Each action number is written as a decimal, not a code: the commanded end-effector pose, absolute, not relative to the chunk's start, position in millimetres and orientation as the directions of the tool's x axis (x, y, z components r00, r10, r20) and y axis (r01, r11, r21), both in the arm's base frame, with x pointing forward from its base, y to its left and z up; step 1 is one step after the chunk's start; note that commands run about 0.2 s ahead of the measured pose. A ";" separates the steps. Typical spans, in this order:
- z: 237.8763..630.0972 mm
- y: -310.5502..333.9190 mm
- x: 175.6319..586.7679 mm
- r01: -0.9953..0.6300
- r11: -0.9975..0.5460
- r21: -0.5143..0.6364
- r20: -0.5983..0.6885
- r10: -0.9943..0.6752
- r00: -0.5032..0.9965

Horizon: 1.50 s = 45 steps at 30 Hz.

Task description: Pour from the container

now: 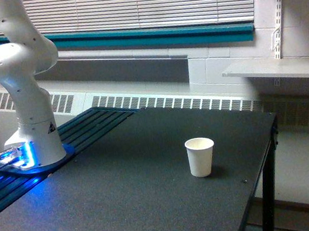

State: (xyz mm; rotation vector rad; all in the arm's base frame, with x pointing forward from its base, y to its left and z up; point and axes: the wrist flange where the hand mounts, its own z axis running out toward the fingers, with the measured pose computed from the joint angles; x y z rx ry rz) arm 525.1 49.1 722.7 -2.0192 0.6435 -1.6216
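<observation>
The container is out of view, and so is my gripper; the arm leaves the frame at the top left. Only the arm's white base and lower links show, standing at the exterior view's left on a blue-lit mount. A small white paper cup stands upright on the black table, toward the exterior view's right.
The table's right edge and a corner leg drop off just right of the paper cup. Dark blue slats lie beside the arm's base. A radiator, window blinds and wall shelves run along the back.
</observation>
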 end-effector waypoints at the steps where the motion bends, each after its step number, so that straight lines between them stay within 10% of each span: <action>1: 722.2 47.7 510.7 -0.064 -0.772 -0.633 0.756 -0.633 0.168; 45: 594.0 17.7 473.6 -0.210 -0.763 -0.612 0.730 -0.646 0.221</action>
